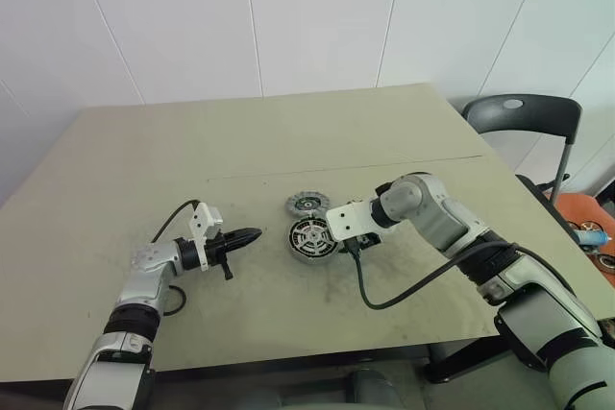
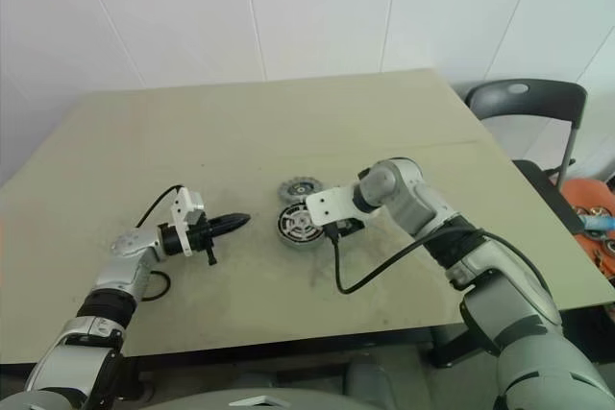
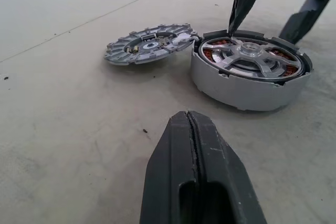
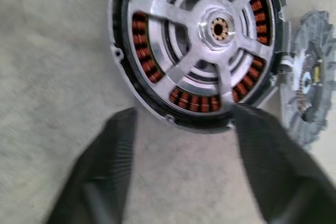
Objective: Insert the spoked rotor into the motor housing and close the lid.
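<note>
The motor housing (image 1: 309,237) stands mid-table, a round puck with copper windings and a dark rim (image 4: 122,51). A silver five-spoked rotor (image 4: 176,14) with a small central hub sits inside it. A flat grey ribbed disc, the lid (image 3: 147,45), lies just behind the housing and touches its rim. My right gripper (image 4: 184,114) is open and points down at the housing's right edge. One of its fingertips (image 3: 236,19) is at the rim, and nothing is between the fingers. My left gripper (image 1: 256,234) is shut and empty, level, a short way left of the housing.
The tan table (image 1: 144,160) has bare room all round the parts. Black cables trail from both wrists onto it. A dark chair (image 1: 524,117) stands off the table's right side, with orange clutter (image 1: 591,228) on the floor beyond. The table's front edge runs just below my arms.
</note>
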### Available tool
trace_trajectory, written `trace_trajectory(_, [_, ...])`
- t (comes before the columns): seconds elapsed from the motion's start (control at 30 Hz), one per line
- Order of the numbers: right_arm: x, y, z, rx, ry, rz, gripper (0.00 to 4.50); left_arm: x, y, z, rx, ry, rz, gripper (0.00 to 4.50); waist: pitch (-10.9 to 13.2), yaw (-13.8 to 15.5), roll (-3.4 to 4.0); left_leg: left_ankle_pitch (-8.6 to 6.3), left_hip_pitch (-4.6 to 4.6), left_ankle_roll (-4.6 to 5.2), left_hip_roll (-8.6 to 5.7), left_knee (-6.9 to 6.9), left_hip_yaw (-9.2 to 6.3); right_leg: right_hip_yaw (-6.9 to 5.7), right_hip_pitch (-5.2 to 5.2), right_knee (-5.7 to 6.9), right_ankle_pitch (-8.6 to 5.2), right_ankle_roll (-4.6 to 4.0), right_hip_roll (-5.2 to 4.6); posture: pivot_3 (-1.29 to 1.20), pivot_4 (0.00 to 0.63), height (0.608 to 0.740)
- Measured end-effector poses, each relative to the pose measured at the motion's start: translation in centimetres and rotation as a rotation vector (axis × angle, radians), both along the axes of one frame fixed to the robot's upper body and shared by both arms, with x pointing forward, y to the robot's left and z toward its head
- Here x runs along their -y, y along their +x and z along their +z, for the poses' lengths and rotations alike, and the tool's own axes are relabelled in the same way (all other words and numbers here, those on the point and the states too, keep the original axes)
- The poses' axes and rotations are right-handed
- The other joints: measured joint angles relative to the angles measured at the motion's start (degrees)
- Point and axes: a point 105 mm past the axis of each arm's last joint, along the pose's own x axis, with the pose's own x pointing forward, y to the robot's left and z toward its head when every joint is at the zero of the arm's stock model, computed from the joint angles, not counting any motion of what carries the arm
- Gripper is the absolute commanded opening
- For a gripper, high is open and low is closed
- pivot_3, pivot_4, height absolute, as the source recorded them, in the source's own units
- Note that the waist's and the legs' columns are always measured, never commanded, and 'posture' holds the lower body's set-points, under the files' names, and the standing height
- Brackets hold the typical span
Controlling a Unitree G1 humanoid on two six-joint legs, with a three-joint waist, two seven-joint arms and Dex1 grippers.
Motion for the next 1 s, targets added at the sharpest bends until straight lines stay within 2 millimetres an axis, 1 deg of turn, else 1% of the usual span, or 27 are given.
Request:
trace_trajectory(0.13, [0.3, 0.2, 0.0, 0.005, -0.007, -0.006, 0.57, -0.1, 0.1, 0.0, 0.004, -0.003, 0.005, 0.0, 0.0, 0.0, -0.01, -0.01, 0.01, 0.03, 0.0, 0.02, 0.0, 0.0, 0.0, 0.04, 0.01, -0.01, 0.0, 0.0, 0.0, 0.74])
trace_trajectory(0.43, [0.2, -0.2, -0.1, -0.005, 0.023, -0.015, 0.57, 0.2, 0.0, 0.5, 0.024, -0.003, -0.04, 0.0, 0.0, -0.1, -0.02, -0.03, 0.01, 0.06, 0.0, 0.08, 0.0, 0.0, 0.01, 0.07, 0.02, -0.02, 0.01, 0.0, 0.0, 0.74])
trace_trajectory(0.5, [0.1, -0.3, -0.1, -0.009, 0.032, -0.021, 0.2, 0.3, -0.1, 1.0, 0.042, 0.0, -0.06, 0.0, 0.0, -0.1, -0.02, -0.03, 0.01, 0.05, 0.0, 0.08, 0.0, 0.0, 0.01, 0.07, 0.02, -0.02, 0.01, 0.0, 0.0, 0.74])
trace_trajectory(0.57, [0.1, -0.4, -0.1, -0.016, 0.032, -0.017, 0.01, 0.3, 0.0, 1.5, 0.063, 0.01, -0.075, 0.0, 0.0, -0.1, -0.03, -0.03, 0.01, 0.06, 0.0, 0.08, 0.0, 0.0, 0.01, 0.07, 0.02, -0.02, 0.02, 0.0, 0.0, 0.74])
trace_trajectory(0.7, [-0.3, -0.6, -0.3, -0.029, 0.046, -0.022, 0.01, 0.0, 0.0, 2.2, 0.092, 0.04, -0.082, 0.0, 0.0, -0.1, -0.03, -0.03, 0.01, 0.05, 0.0, 0.08, 0.0, 0.0, 0.01, 0.07, 0.02, -0.02, 0.02, 0.0, 0.0, 0.74])
trace_trajectory(0.87, [-0.4, -0.6, -0.1, -0.03, 0.059, -0.037, 0.01, -0.1, 0.1, 2.0, 0.088, 0.059, -0.074, 0.0, 0.0, 0.1, -0.03, -0.01, -0.02, 0.01, 0.0, 0.08, -0.01, -0.01, 0.0, 0.04, 0.02, -0.02, 0.01, 0.0, 0.0, 0.74])
trace_trajectory(1.0, [-0.4, -1.1, -0.2, -0.049, 0.062, -0.036, 0.01, 0.1, 0.2, 2.0, 0.09, 0.063, -0.068, 0.0, 0.0, 0.0, -0.03, -0.02, -0.06, 0.03, 0.0, 0.06, 0.01, -0.01, -0.05, 0.02, 0.02, -0.02, 0.01, 0.0, 0.0, 0.74])
